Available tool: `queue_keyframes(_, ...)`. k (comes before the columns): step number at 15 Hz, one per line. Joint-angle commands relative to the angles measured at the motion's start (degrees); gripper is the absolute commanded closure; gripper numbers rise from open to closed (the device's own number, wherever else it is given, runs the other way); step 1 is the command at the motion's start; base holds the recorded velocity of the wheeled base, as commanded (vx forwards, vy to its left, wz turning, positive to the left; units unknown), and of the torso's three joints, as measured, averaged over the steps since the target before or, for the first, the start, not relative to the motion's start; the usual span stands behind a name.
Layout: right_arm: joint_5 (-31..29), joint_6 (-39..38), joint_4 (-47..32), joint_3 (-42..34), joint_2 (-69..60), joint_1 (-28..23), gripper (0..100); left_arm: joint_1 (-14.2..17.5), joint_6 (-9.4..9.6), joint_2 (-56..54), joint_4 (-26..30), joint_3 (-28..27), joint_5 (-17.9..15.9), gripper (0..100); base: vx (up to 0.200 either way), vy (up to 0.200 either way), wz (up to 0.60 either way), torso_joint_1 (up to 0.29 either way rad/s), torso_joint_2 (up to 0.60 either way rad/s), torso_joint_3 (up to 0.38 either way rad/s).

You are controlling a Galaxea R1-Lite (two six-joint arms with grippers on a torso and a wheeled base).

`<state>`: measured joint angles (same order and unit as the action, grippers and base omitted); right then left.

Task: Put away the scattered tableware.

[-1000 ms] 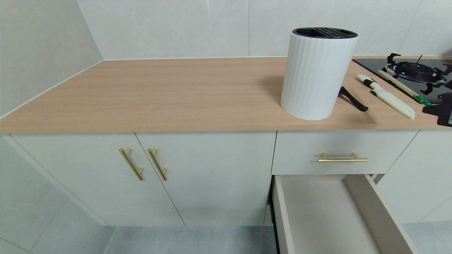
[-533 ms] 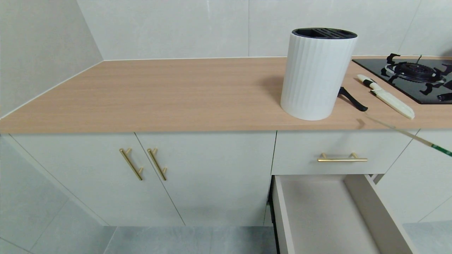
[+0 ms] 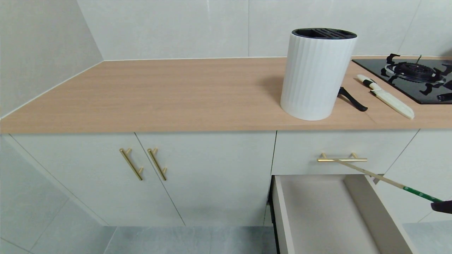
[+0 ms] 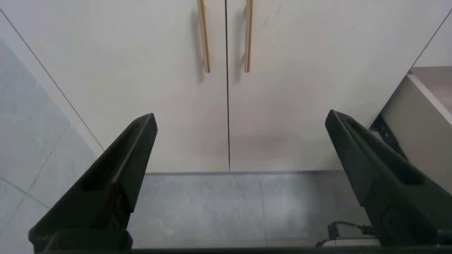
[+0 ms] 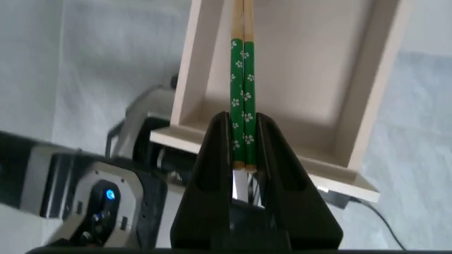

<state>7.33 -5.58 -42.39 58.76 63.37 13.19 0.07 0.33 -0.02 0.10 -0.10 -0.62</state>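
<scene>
One left gripper (image 4: 240, 120), fingers spread wide, facing cabinet doors (image 4: 226, 77). One white knife block (image 3: 314, 74) on the counter (image 3: 159, 95), 1 o'clock; white knife (image 3: 388, 97) at its 3 o'clock. Two chopsticks (image 3: 381, 178) pinched in the right gripper (image 3: 441, 206), over the open drawer (image 3: 367, 204), 4 o'clock.

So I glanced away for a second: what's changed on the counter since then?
The right gripper, shut on the chopsticks, has carried them off the counter beside the stove, forward and down, to over the open drawer. The white knife block, the knife, the black-handled tool and the drawer have stayed put.
</scene>
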Motion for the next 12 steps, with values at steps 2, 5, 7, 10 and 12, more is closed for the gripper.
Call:
queue_keyframes(2,-0.3,-0.04,3.01,-4.27,9.23,0.61,100,0.01,0.02,0.02,-0.01,0.01,0.01,0,0.0,0.0,0.0,0.0,0.0,0.0)
queue_keyframes(5,-0.3,0.05,3.36,-5.23,10.81,1.31,100,0.01,0.02,0.02,-0.01,0.01,0.01,0,0.0,0.0,0.0,0.0,0.0,0.0)
queue_keyframes(7,-0.3,0.05,3.45,-6.02,10.9,2.63,100,0.01,0.02,0.02,-0.01,0.01,0.01,0,0.0,0.0,0.0,-0.021,0.03,0.021)
queue_keyframes(10,-0.38,0.05,6.35,-7.87,11.16,3.42,100,0.01,0.02,0.02,-0.01,0.01,0.01,0,0.0,0.0,0.0,-0.146,0.34,0.188)
queue_keyframes(12,-0.56,0.05,8.02,-8.84,11.34,3.42,100,0.01,0.02,0.02,-0.01,0.01,0.01,0,0.0,0.0,0.0,-0.193,0.44,0.254)
